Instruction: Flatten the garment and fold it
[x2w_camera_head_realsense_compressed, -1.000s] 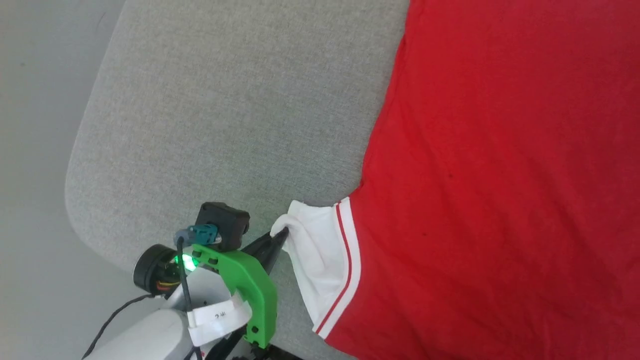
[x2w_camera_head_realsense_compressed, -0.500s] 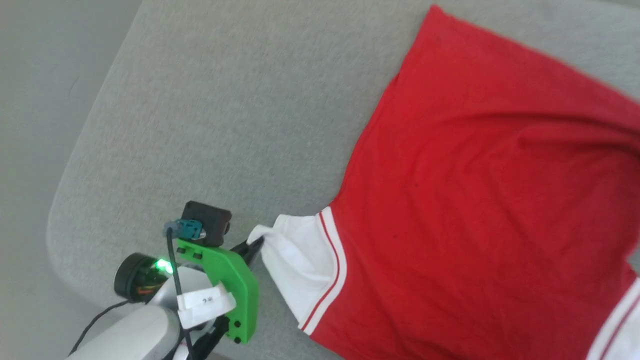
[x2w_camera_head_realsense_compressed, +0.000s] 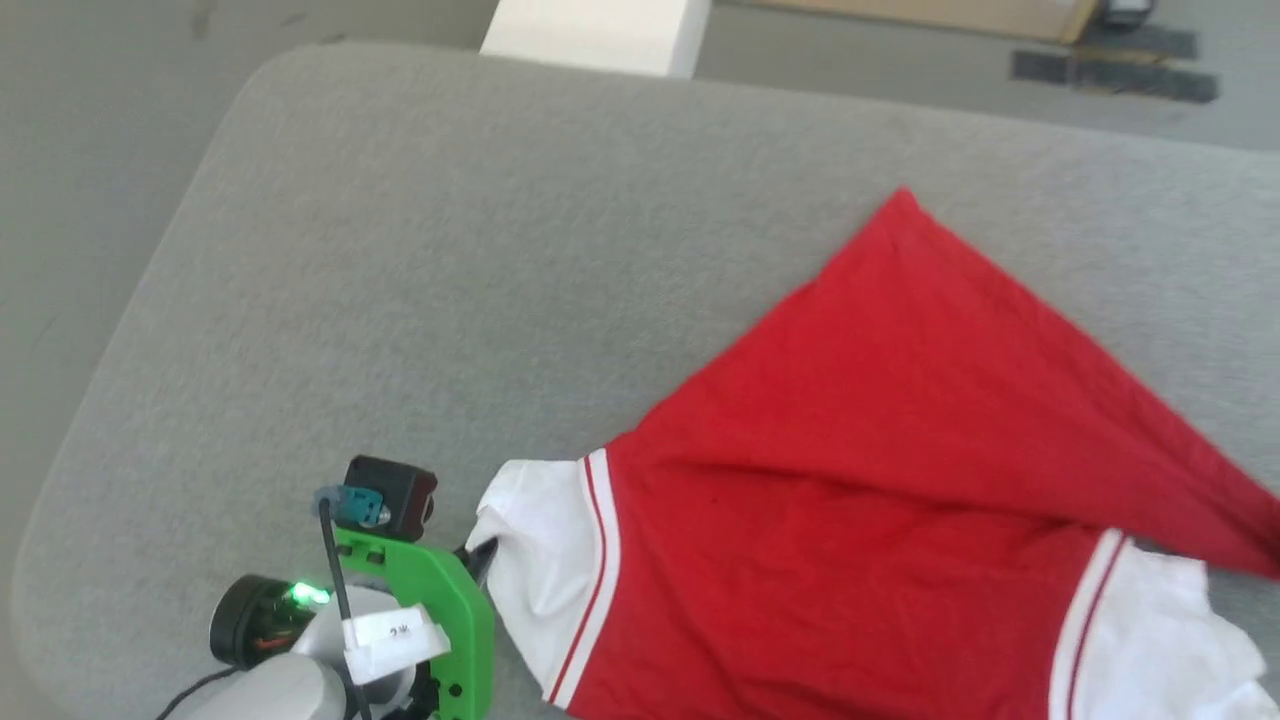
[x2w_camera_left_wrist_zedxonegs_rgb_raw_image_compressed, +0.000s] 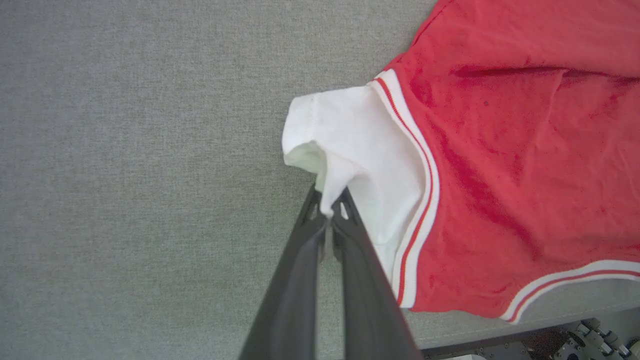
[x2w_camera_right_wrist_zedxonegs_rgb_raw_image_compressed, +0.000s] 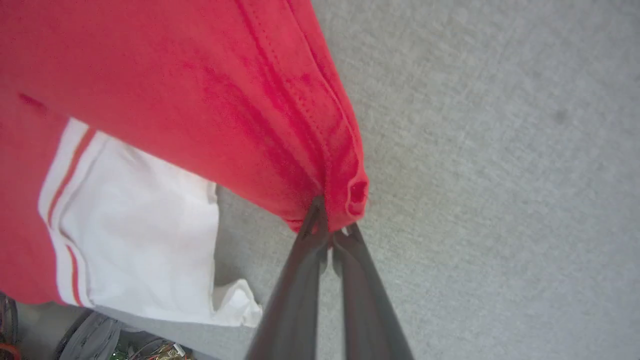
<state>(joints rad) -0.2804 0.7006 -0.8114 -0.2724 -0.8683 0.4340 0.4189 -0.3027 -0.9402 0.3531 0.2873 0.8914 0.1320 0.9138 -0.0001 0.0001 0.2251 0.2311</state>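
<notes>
Now garment (x2w_camera_head_realsense_compressed: 850, 520) drapes diagonally — left gripper (x2w_camera_left_wrist_zedxonegs_rgb_raw_image_compressed: 330, 206) still pinching white corner.

Rumpled red short-sleeved jersey (x2w_camera_head_realsense_compressed: 850, 520) with white-and-red striped trim, lying over the near right of the grey fabric worktop (x2w_camera_head_realsense_compressed: 400, 300), one red corner pointing at the far edge, white sleeves showing left and right by the near edge, a long crease across
</notes>
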